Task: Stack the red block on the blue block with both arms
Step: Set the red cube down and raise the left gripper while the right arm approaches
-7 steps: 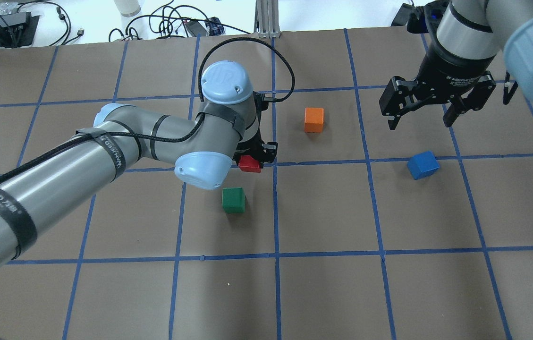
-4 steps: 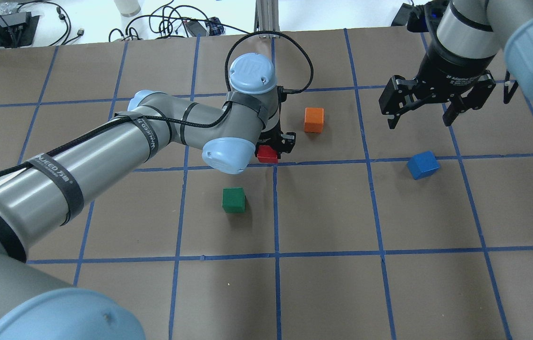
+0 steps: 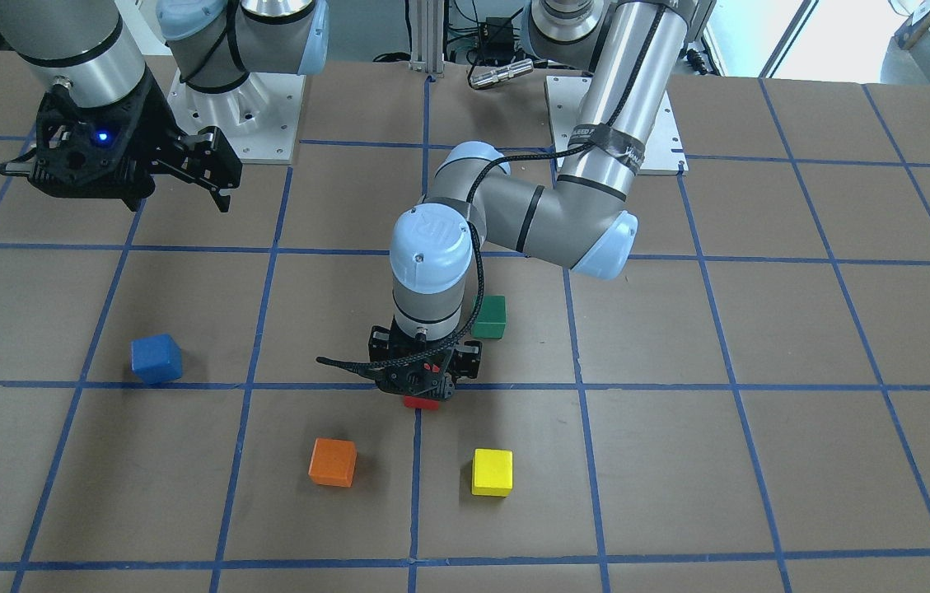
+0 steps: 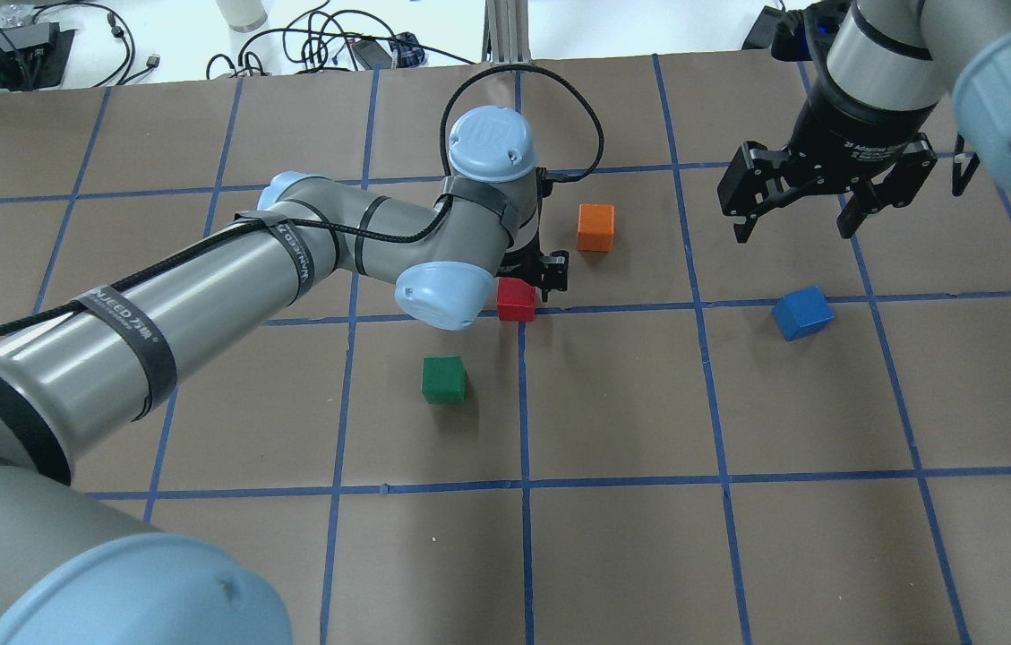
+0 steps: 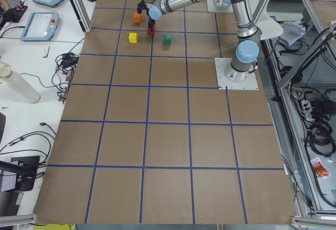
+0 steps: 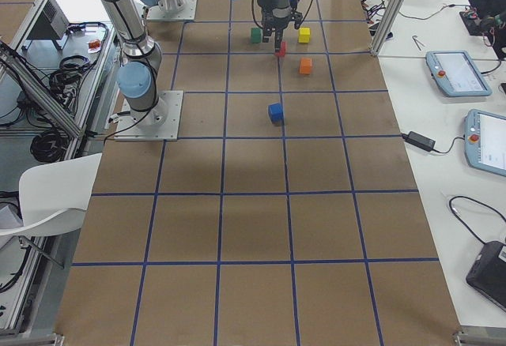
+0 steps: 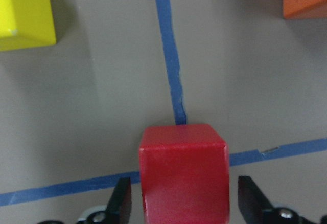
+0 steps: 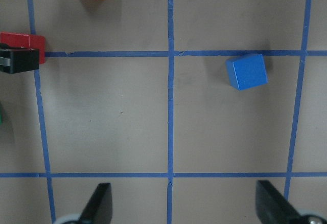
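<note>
The red block [image 4: 517, 299] sits on the brown table at a crossing of blue tape lines, also in the front view [image 3: 421, 403]. My left gripper [image 4: 543, 279] stands over it. In the left wrist view the block [image 7: 183, 168] lies between the two fingers with a narrow gap on each side, so the left gripper [image 7: 184, 203] is open. The blue block [image 4: 802, 313] lies alone to the right, also in the right wrist view [image 8: 247, 71]. My right gripper [image 4: 796, 224] is open and empty, raised beyond the blue block.
An orange cube [image 4: 595, 227] lies just beyond the red block. A green cube [image 4: 443, 378] lies on its near side. A yellow cube [image 3: 492, 471] shows in the front view, hidden under my left arm in the overhead view. Cables lie past the table's far edge.
My left arm swung right and stretched out, bringing the red block to the tape crossing. The block now shows more fully beside the gripper. The right arm has barely moved.
</note>
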Robot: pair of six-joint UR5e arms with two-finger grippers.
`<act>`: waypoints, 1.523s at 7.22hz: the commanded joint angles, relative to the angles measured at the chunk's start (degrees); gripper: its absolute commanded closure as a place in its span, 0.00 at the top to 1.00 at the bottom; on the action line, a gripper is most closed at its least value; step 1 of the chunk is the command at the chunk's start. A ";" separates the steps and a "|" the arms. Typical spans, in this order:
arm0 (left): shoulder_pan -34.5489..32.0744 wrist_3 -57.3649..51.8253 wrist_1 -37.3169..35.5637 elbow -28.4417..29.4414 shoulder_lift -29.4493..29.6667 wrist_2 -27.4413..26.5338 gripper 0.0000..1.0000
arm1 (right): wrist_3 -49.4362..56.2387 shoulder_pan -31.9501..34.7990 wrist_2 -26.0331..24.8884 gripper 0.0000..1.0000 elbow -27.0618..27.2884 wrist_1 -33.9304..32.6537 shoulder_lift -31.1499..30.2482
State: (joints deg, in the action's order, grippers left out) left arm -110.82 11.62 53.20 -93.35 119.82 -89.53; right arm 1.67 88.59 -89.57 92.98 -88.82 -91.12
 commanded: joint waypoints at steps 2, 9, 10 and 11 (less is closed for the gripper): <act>13.83 -10.36 8.72 -0.70 -11.32 6.07 1.00 | -1.23 0.18 0.10 1.00 0.10 -0.29 1.64; 22.14 -16.46 31.35 0.80 -31.23 0.58 1.00 | -18.36 12.45 0.45 1.00 -0.17 -23.18 17.78; 22.32 -14.63 31.53 1.32 -30.97 1.62 1.00 | -23.42 14.83 0.54 1.00 -0.78 -24.54 18.69; 22.32 -12.17 33.79 3.76 -30.62 2.24 1.00 | -23.99 16.24 0.80 1.00 -0.87 -25.60 20.17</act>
State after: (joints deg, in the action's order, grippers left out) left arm -88.57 -3.15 85.03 -91.66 88.93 -88.12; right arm -19.86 102.47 -89.02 92.38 -112.17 -73.00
